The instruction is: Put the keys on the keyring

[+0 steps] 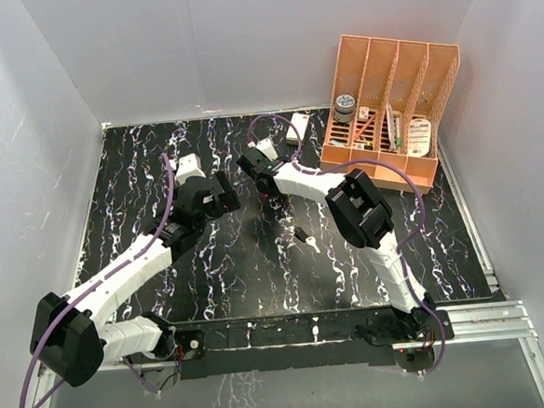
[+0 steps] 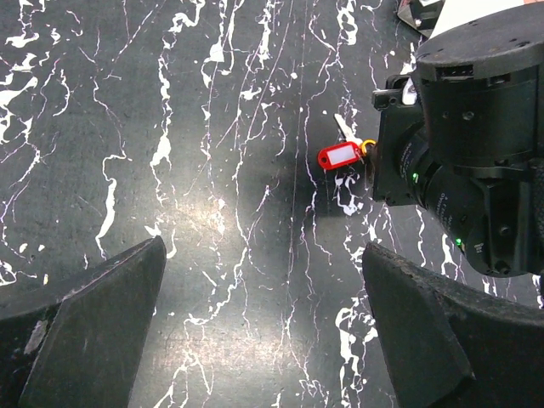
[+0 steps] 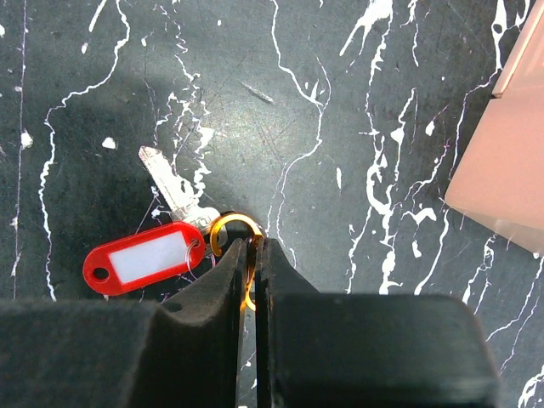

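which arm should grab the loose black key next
Left. The left gripper is open and empty, while the right gripper is shut on the keyring. The black-headed key lies loose on the table between both arms.

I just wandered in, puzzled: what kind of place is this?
Probably a robotics test booth: a left arm and a right arm bolted at the edge of a black marbled table, plain white walls boxing it in, and an orange desk organizer in the corner.
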